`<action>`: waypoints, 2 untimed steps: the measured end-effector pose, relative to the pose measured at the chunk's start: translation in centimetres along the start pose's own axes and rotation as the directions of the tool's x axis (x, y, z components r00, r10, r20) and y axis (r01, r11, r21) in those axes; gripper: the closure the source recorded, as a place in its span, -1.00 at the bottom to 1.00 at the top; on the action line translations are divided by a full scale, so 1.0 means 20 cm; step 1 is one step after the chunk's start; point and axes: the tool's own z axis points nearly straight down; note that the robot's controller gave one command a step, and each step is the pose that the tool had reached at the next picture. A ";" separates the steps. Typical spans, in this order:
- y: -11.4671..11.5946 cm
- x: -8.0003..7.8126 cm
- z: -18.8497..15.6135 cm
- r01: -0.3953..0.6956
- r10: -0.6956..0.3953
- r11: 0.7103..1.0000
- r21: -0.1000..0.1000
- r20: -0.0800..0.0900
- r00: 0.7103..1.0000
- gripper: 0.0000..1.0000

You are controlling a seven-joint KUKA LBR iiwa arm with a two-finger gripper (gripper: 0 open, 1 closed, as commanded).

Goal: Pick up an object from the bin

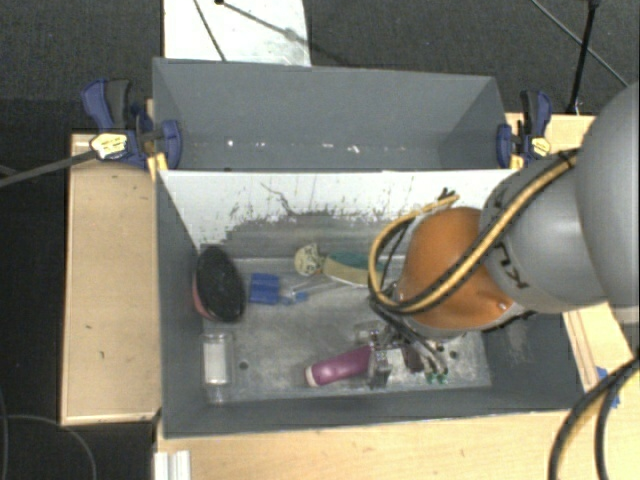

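Note:
My gripper point(398, 356) is low in the bin's front right part, under the orange wrist cover. Its tip is right at the right end of a purple cylinder-shaped thing point(338, 368) that lies on the floor near the front wall; whether it touches the cylinder I cannot tell. Small green bits point(436, 376) lie just right of the gripper. Behind it, near the bin's middle, lies a cream and teal thing point(328, 263).
A black oval brush point(219, 283) leans against the left wall. A small blue piece point(266, 290) sits beside it. A clear little bottle point(215, 358) lies in the front left corner. The arm and its cables cover the bin's right part.

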 end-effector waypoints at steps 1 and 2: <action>-0.20 -0.10 0.01 -0.015 0.015 1.000 -0.002 0.002 1.000 1.00; -0.24 -0.21 -0.78 0.019 -0.019 1.000 0.002 0.009 1.000 1.00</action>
